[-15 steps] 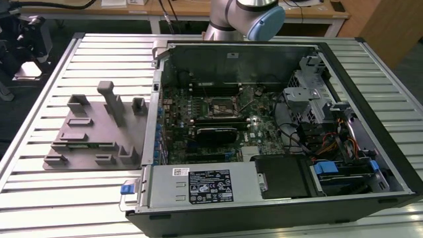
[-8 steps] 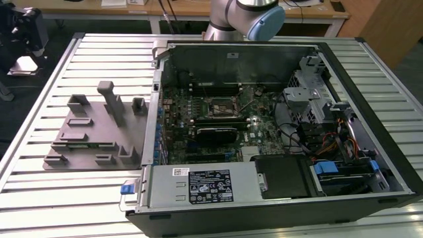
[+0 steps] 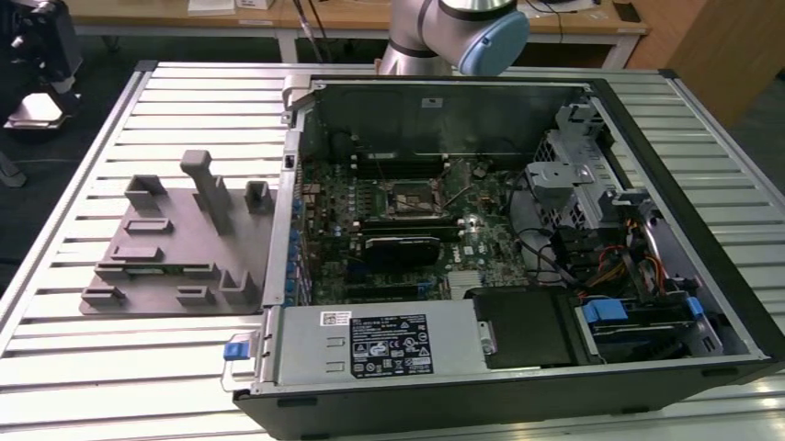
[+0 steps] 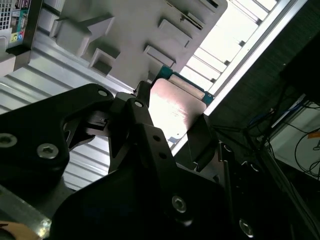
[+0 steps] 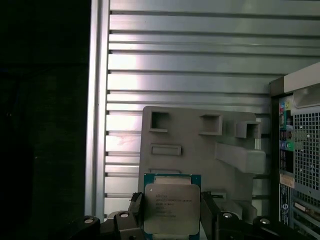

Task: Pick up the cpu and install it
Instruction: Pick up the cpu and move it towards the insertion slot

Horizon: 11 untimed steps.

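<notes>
The cpu (image 5: pixel 169 206), a small square chip with a shiny silver-grey lid and a green rim, sits between the black fingers (image 5: pixel 134 209) of my gripper (image 5: pixel 171 220), which is shut on its two opposite sides. In the second wrist view the cpu (image 4: pixel 172 107) shows its bright metal face, clamped in the gripper (image 4: pixel 172 122). It hangs in the air above the slatted metal table (image 5: pixel 190 60), over the near edge of the grey fixture tray (image 5: pixel 200 145). The black-framed motherboard socket (image 3: pixel 409 196) lies inside the open computer case (image 3: pixel 491 230).
The grey fixture tray (image 3: pixel 172 239) with upright posts stands on the table at the exterior view's left of the case. The arm's base (image 3: pixel 454 37) rises behind the case. Cables, a drive cage (image 3: pixel 576 184) and a power supply (image 3: pixel 381 344) crowd the case around the board.
</notes>
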Available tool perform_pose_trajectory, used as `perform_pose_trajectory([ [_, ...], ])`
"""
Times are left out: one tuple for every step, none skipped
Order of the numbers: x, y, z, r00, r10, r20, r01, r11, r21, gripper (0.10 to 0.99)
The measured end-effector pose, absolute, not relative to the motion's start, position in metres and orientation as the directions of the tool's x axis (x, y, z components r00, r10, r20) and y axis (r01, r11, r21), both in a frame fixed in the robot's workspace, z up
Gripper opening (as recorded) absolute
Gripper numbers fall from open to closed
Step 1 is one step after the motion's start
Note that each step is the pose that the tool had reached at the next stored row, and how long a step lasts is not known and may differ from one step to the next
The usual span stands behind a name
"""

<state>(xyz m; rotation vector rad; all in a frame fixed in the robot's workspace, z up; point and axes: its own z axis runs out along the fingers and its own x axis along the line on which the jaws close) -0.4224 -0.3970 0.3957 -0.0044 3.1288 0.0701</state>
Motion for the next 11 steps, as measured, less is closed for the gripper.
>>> perform_pose_trajectory([
  [-0.422, -0.397, 0.397, -1.0, -0.003, -0.012, -0.003, 0.999, 0.045, 0.541],
  [-0.422, -0.397, 0.399, -1.0, -0.003, -0.012, -0.003, 0.999, 0.045, 0.541],
  [-0.422, -0.397, 0.4, -1.0, -0.003, -0.012, -0.003, 0.999, 0.045, 0.541],
  [-0.422, -0.397, 0.402, -1.0, -0.003, -0.012, -0.003, 0.999, 0.045, 0.541],
  [-0.422, -0.397, 0.403, -1.0, -0.003, -0.012, -0.003, 0.999, 0.045, 0.541],
  [-0.422, -0.397, 0.405, -1.0, -0.003, -0.012, -0.003, 0.999, 0.045, 0.541],
  [-0.422, -0.397, 0.407, -1.0, -0.003, -0.012, -0.003, 0.999, 0.045, 0.541],
  [-0.422, -0.397, 0.408, -1.0, -0.003, -0.012, -0.003, 0.999, 0.045, 0.541],
  [-0.422, -0.397, 0.41, -1.0, -0.003, -0.012, -0.003, 0.999, 0.045, 0.541],
  [-0.422, -0.397, 0.412, -1.0, -0.003, -0.012, -0.003, 0.999, 0.045, 0.541],
  [-0.422, -0.397, 0.414, -1.0, -0.003, -0.012, -0.003, 0.999, 0.045, 0.541],
])
